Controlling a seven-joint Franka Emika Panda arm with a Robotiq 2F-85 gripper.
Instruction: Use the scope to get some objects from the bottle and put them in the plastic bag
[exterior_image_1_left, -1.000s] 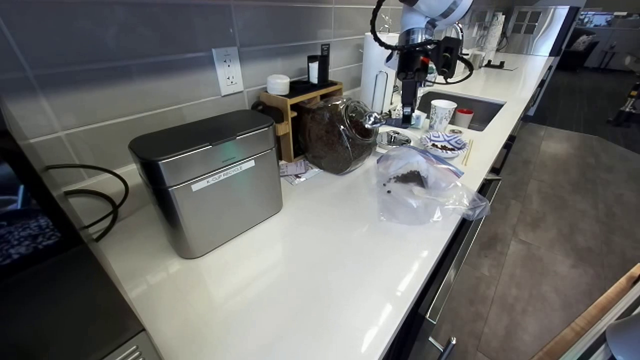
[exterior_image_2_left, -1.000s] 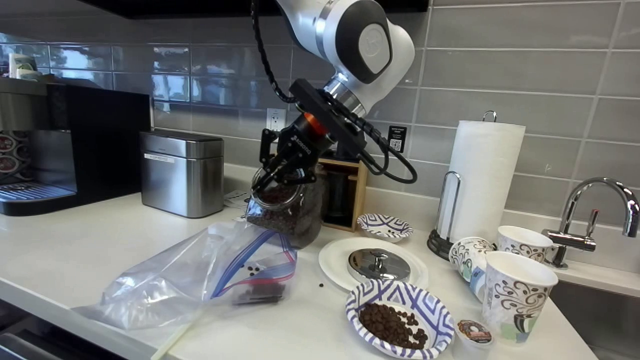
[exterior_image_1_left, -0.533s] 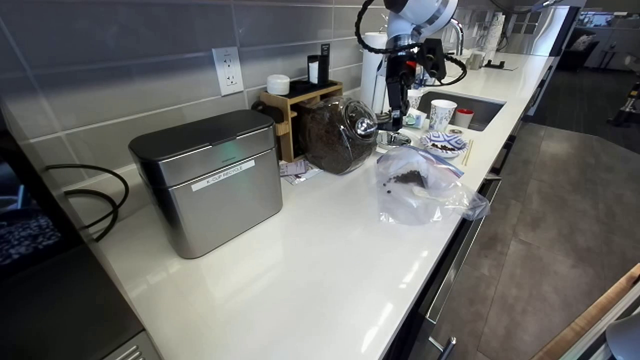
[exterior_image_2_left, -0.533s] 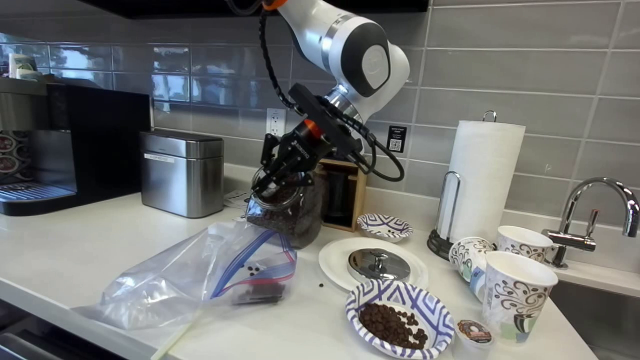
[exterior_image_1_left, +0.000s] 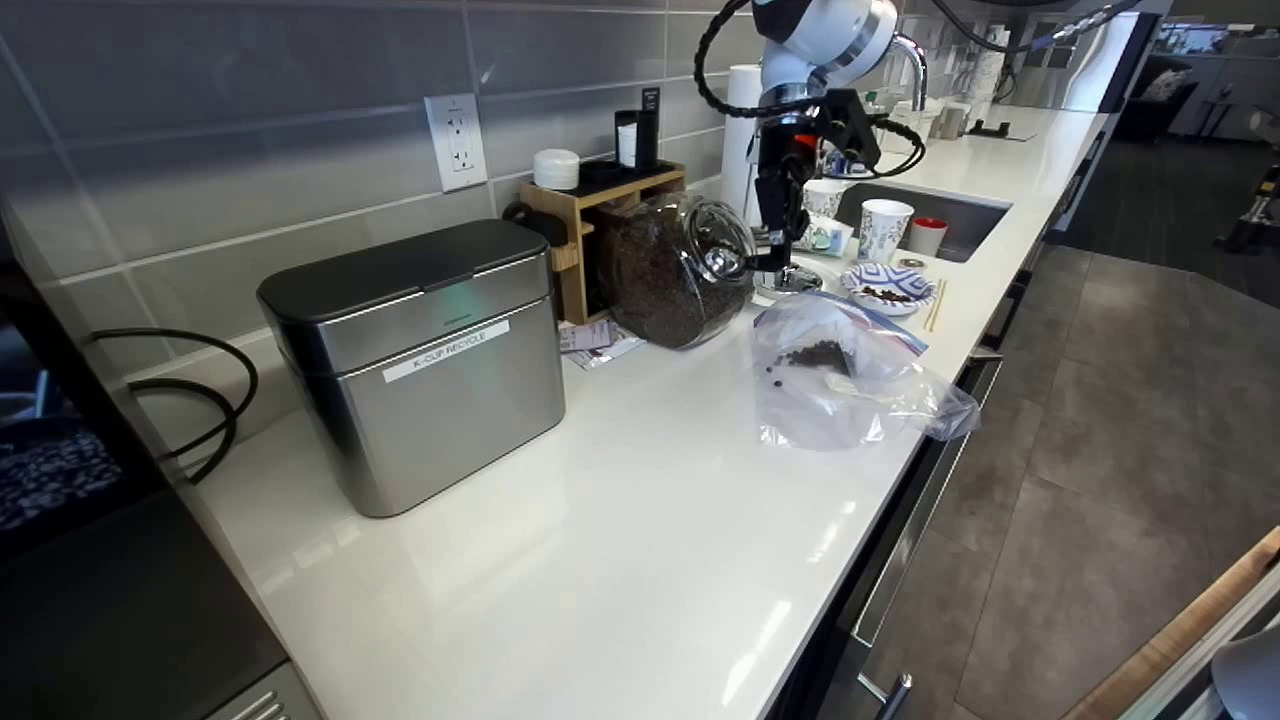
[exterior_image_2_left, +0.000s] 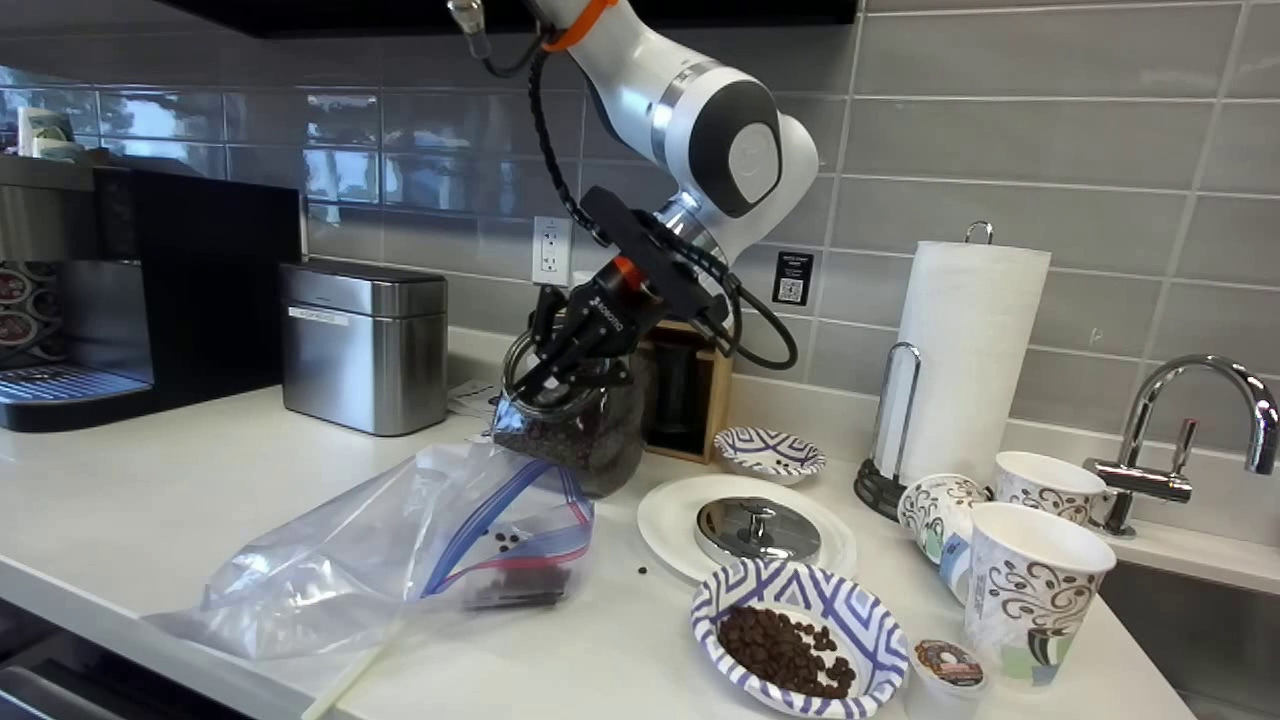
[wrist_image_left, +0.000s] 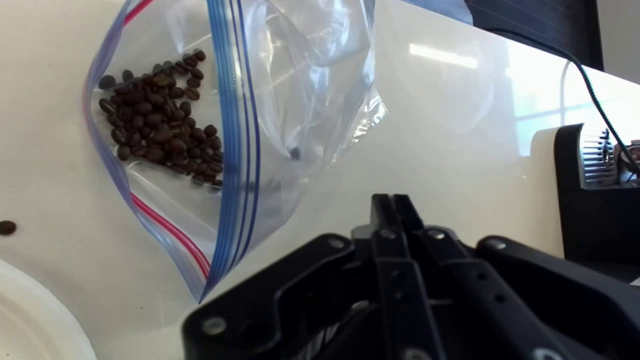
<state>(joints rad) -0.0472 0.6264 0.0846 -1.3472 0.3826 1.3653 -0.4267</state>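
Observation:
The bottle (exterior_image_1_left: 655, 275), a wide clear jar full of dark brown coffee beans, lies tilted with its mouth toward my arm. At that mouth my gripper (exterior_image_1_left: 768, 262) is shut on the scope, a shiny metal scoop (exterior_image_1_left: 722, 262) whose bowl sits inside the opening. The wrist view shows the gripper's fingers (wrist_image_left: 385, 215) nearly together; the scoop is mostly hidden there. Lying on the counter, the see-through plastic bag (exterior_image_2_left: 330, 570) has its blue-and-red zip edge parted. Inside it rests a pile of beans, the objects (wrist_image_left: 155, 125). How full the scoop is cannot be made out.
Behind the jar stands a wooden box (exterior_image_2_left: 715, 390); a steel K-cup bin (exterior_image_1_left: 450, 370) is farther along. A paper bowl (exterior_image_2_left: 880, 610) of beans, a white plate (exterior_image_2_left: 665, 520) with a metal lid, paper cups (exterior_image_2_left: 1040, 590) and a paper-towel roll (exterior_image_2_left: 970, 360) occupy the sink side.
My gripper has dropped and shifted, carrying the scoop from in front of the jar's mouth to inside it. The bag and jar have stayed in place.

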